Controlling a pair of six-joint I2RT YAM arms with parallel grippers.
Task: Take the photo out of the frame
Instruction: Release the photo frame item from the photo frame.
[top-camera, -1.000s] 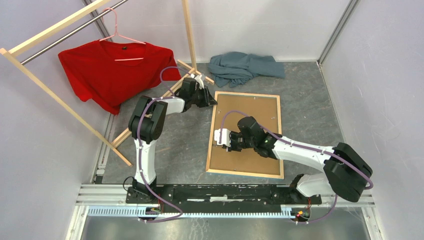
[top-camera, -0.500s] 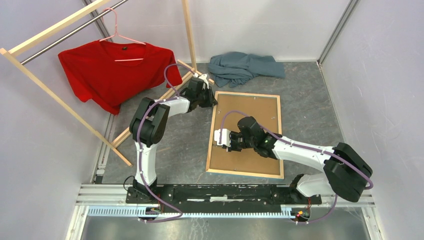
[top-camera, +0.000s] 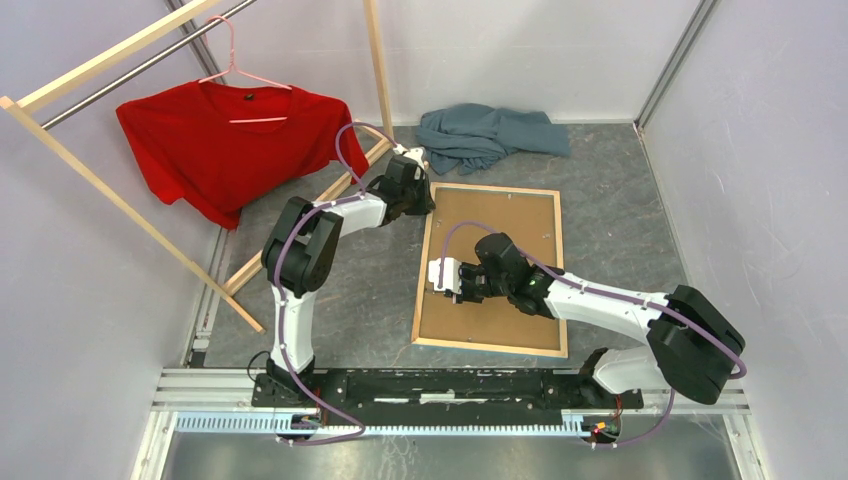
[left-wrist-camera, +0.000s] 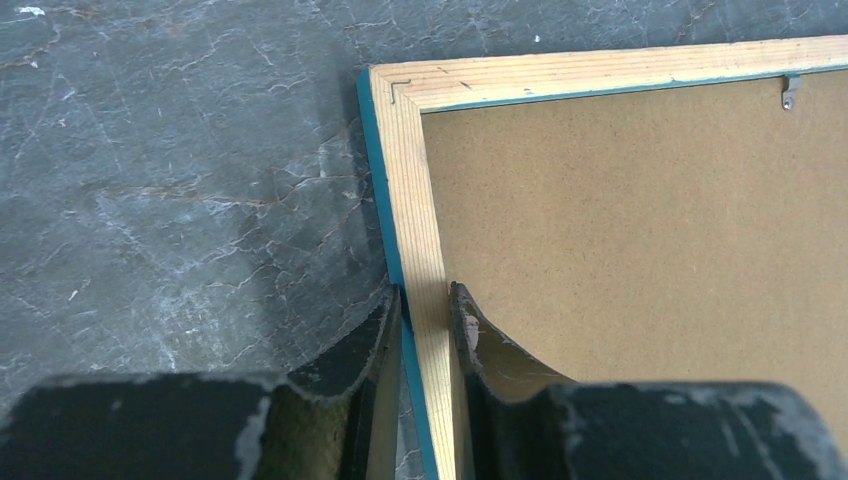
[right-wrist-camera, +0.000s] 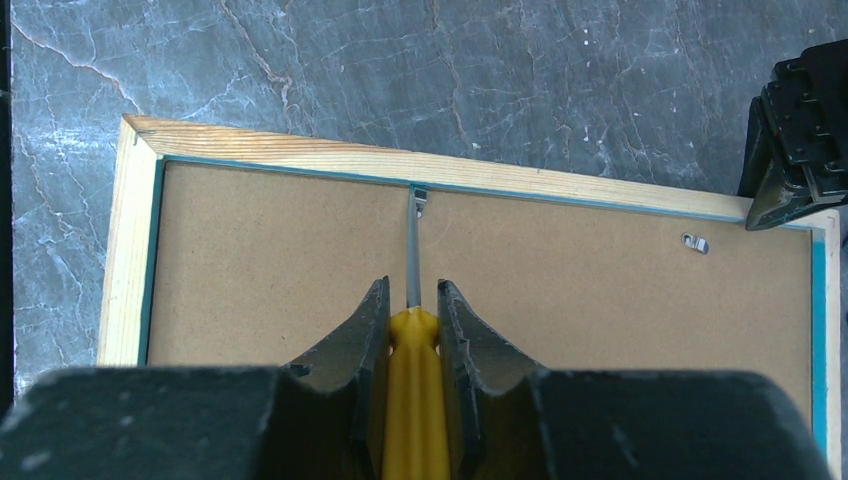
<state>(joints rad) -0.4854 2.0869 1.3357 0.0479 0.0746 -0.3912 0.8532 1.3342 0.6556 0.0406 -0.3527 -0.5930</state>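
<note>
- A large picture frame of pale wood with a light-blue edge (left-wrist-camera: 405, 200) lies face down on the grey marbled table (top-camera: 620, 230), with its plain brown backing board (top-camera: 505, 225) turned upward.
- The photo is hidden from where I stand; only the board shows.
- The left gripper (left-wrist-camera: 425, 300) straddles the frame's left rail close to the far corner. One finger is on the blue outer edge and the other on the board side, clenched on the wood.
- The right gripper (right-wrist-camera: 412, 290) is clamped on a yellow-handled screwdriver (right-wrist-camera: 412, 400). The thin metal shaft reaches across the board, and its tip meets a small metal retaining tab (right-wrist-camera: 420, 198) at the rail.
- A second metal tab (right-wrist-camera: 695, 243) sits further along that same rail.
- Just beyond the frame lies a crumpled grey-blue cloth (top-camera: 485, 135).
- At the far left, a red T-shirt (top-camera: 225, 140) hangs on a pink hanger (top-camera: 240, 75) from a wooden clothes rack (top-camera: 105, 195).
</note>
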